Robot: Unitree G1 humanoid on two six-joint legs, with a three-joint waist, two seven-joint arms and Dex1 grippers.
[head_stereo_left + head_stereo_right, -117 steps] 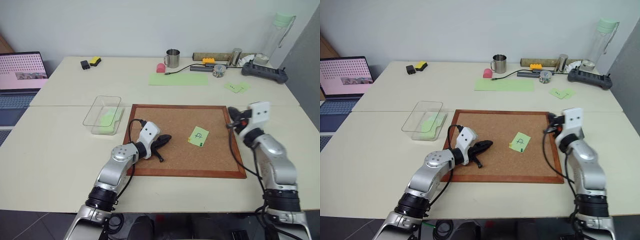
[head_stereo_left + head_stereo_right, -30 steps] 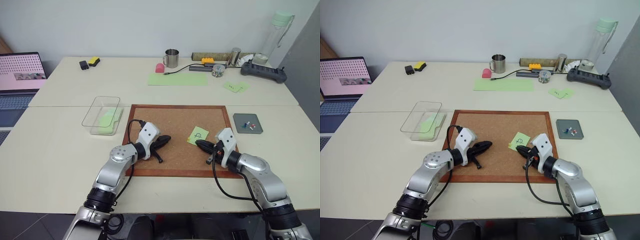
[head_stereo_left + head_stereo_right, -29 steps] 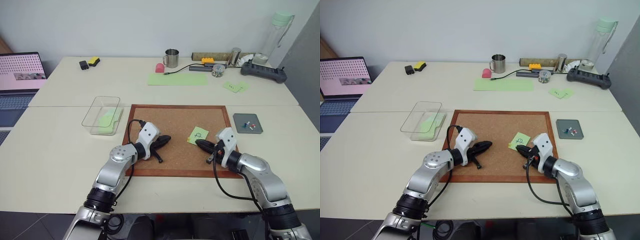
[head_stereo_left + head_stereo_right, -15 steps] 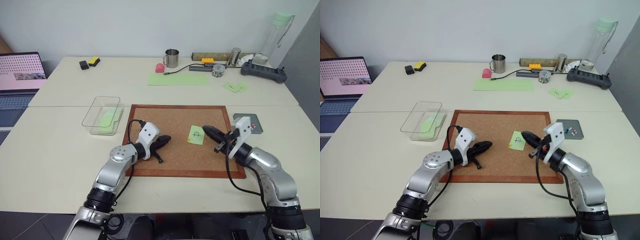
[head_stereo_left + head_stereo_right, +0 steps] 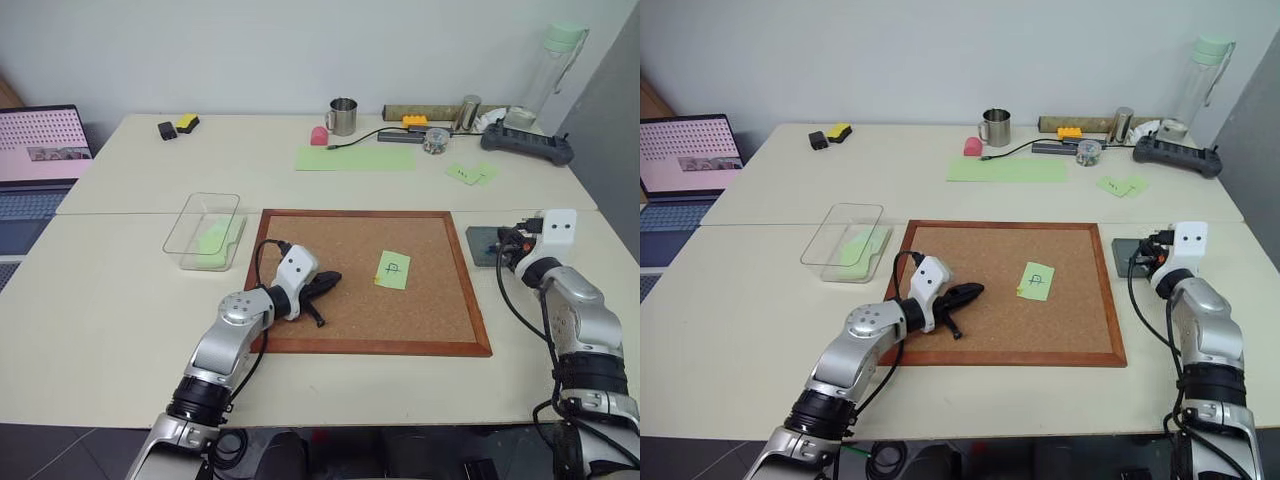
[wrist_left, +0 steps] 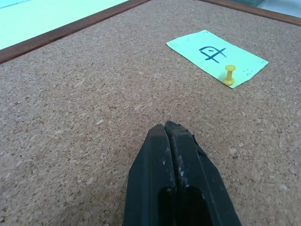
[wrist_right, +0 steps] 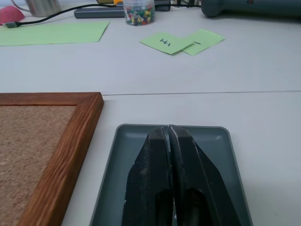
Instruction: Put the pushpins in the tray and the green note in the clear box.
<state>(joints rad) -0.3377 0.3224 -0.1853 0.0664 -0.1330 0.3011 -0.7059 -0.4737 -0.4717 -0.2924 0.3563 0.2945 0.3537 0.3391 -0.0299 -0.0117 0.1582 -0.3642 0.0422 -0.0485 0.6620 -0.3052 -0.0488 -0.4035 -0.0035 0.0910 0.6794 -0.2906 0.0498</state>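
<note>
**Fingers pressed together on both grippers, a pushpin held in the right one**

Left gripper (image 6: 170,126): 2 fingers closed flat against each other, empty, low over the cork board (image 5: 340,250), pointing toward the green note (image 5: 393,270). Right gripper (image 7: 168,129): fingers all but touching, only a hairline gap, tips over the tray (image 7: 223,141), just beside the board's right frame. Green note lying on the cork, dark mark up, pinned by 1 yellow pushpin (image 6: 229,75) at its edge. Clear box (image 5: 205,230) left of the board, well apart from the note.
</note>
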